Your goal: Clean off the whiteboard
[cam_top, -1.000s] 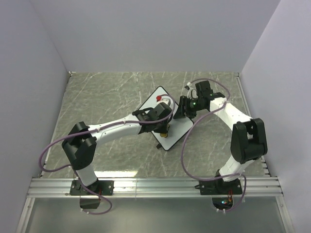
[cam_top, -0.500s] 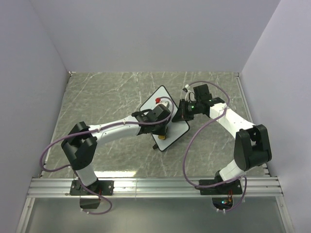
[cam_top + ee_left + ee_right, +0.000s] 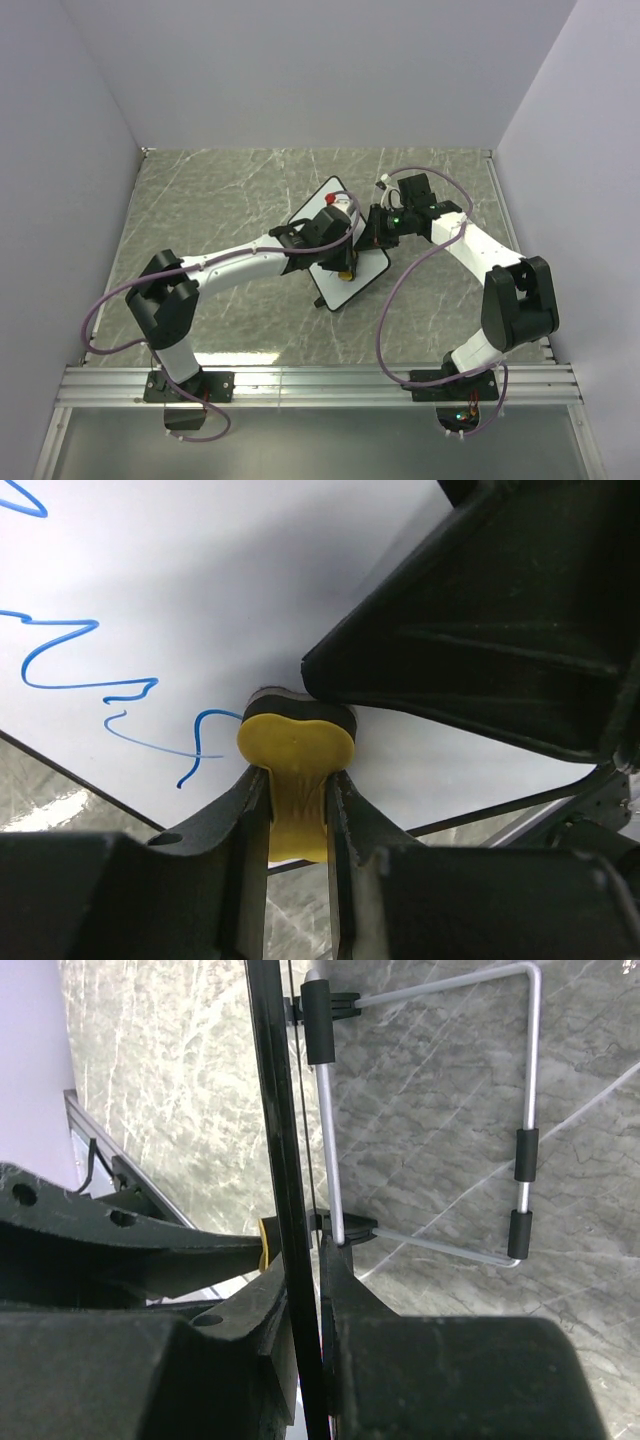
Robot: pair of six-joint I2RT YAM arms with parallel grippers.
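Observation:
The whiteboard (image 3: 350, 291) stands tilted on the marble table, and blue scribbles (image 3: 95, 685) mark its white face (image 3: 250, 570). My left gripper (image 3: 338, 262) (image 3: 297, 780) is shut on a small yellow eraser (image 3: 293, 748) (image 3: 345, 272), whose dark pad presses against the board just right of the scribbles. My right gripper (image 3: 372, 232) (image 3: 305, 1250) is shut on the board's black rim (image 3: 280, 1140) at its right edge, seen edge-on. The eraser (image 3: 264, 1245) peeks out just left of the rim.
A bent wire stand (image 3: 430, 1110) with black sleeves props the board from behind. A small red thing (image 3: 330, 198) sits near the board's top. The right arm's black gripper body (image 3: 500, 630) looms close beside the eraser. Grey walls enclose the table (image 3: 200, 200).
The right gripper has closed on the board's right edge, and the board has shifted slightly left. The left gripper has slid the eraser a little up and right across the board.

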